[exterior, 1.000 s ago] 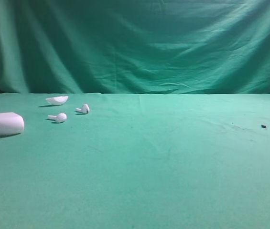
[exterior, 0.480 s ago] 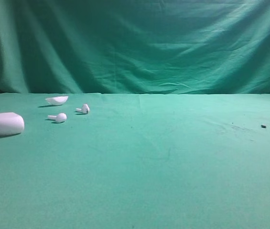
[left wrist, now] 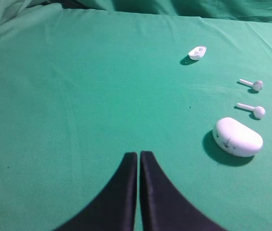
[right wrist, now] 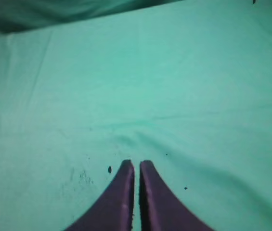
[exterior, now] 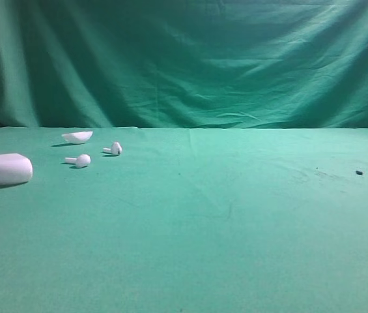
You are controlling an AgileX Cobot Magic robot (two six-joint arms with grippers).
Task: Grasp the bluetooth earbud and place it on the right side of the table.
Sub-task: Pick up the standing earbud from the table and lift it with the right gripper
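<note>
Lying on the green desk [exterior: 236,248] are two earbuds [exterior: 79,160] [exterior: 114,149], one closed case [exterior: 4,169], one empty lid [exterior: 78,137]; left tool [left wrist: 138,155] and right tool [right wrist: 136,164] pinched together, holding nothing.

A green cloth-covered table [exterior: 223,248] bore, at its left, a white case [exterior: 4,169], shallow lid [exterior: 78,137] and two earbuds [exterior: 79,160].
</note>
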